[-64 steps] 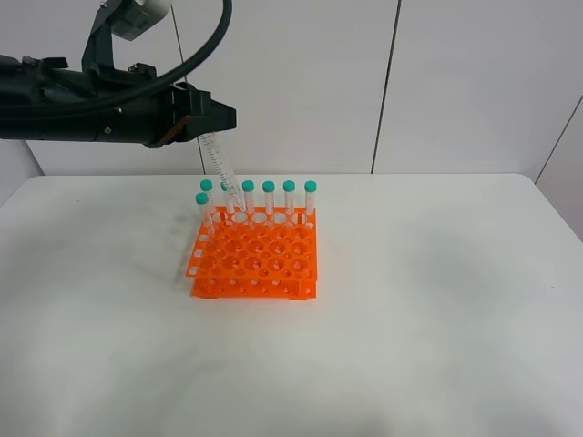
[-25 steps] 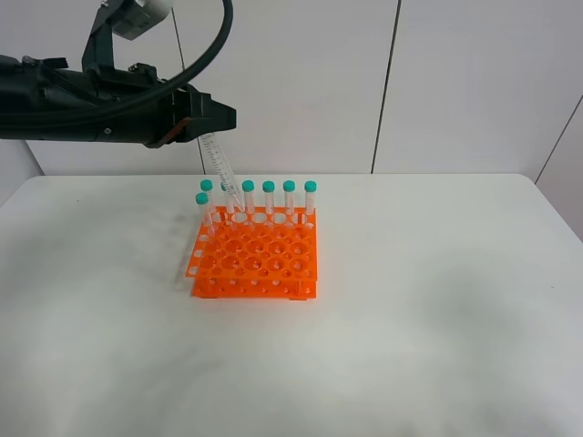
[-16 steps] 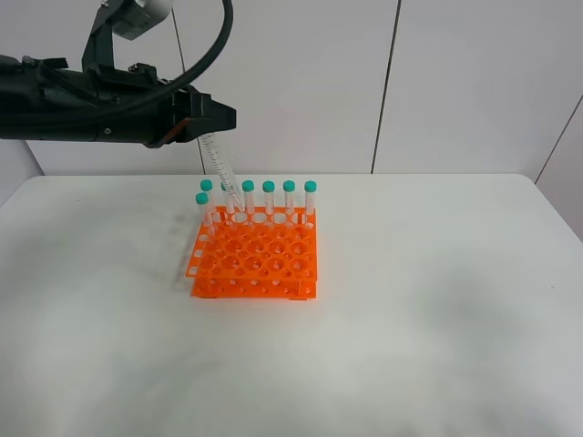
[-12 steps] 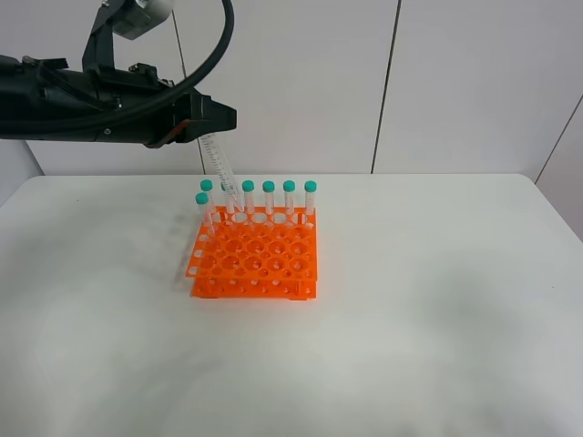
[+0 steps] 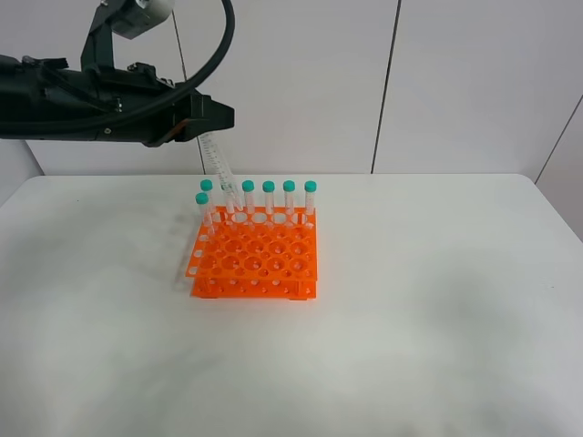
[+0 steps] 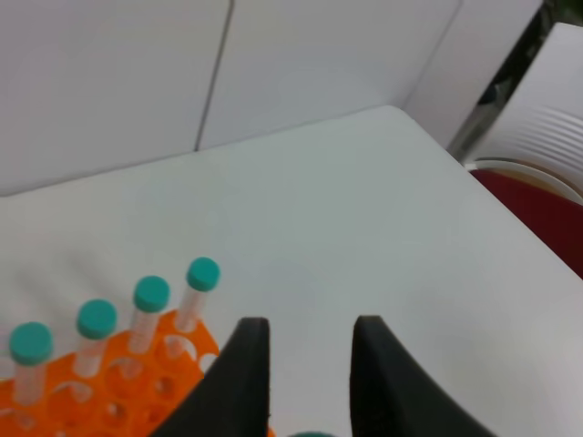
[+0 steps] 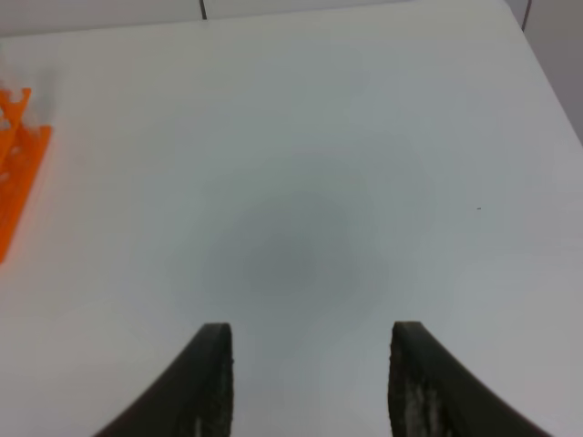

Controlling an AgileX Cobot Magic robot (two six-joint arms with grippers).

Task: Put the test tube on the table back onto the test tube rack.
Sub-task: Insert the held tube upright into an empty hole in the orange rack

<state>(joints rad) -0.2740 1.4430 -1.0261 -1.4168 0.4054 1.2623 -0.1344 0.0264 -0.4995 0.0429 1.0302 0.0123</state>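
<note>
My left gripper (image 5: pixel 217 123) hovers above the back left of the orange test tube rack (image 5: pixel 255 259) and is shut on the cap end of the test tube (image 5: pixel 221 173). The clear tube slants down and to the right, its tip at the rack's back row. In the left wrist view the black fingers (image 6: pixel 241 373) flank a sliver of the teal cap (image 6: pixel 311 434). My right gripper (image 7: pixel 310 364) is open over the bare white table (image 7: pixel 291 182), with nothing between its fingers. The exterior view does not show it.
Several capped tubes (image 5: pixel 269 196) stand upright in the rack's back row, and one more (image 5: pixel 202 208) stands on its left side. The rack's edge (image 7: pixel 14 173) shows in the right wrist view. A red chair (image 6: pixel 537 209) stands beyond the table's corner.
</note>
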